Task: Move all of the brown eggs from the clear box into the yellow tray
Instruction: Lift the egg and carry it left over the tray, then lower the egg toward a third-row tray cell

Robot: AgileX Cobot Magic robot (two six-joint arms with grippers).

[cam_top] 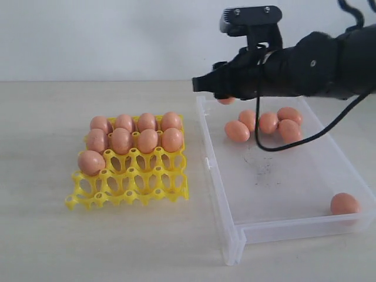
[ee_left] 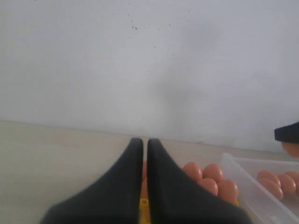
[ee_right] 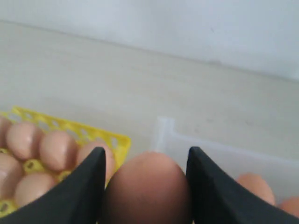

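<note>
Holding one egg in the right gripper, fingers set fairly wide against its two sides, rounded end showing past the tips. Cannot tell its long axis for certain; probably along the fingers. Hanging above the far left corner of the box, clear of wall and floor.

Closed almost tip to tip on nothing: the left gripper, out of the exterior view, with the tray's eggs showing just past its tips.

Leftward from the held egg, over the box's left wall, to reach the tray, near the box on the desk and apart from it. Already loaded and hanging near the box's left wall, so likely the right arm for this placement.

Counted, sixteen eggs:
- one in the grip
- nine in the tray: four along the far row, four in the second row, one at the left end of the third row
- six on the box floor: five bunched near the far edge, one alone in the near right corner

Seven cups open: three in the third row, all four in the near row. Probably next into the third row, beside the lone egg there. Worth lowering straight down to seat in the cup without knocking a neighbour.
</note>
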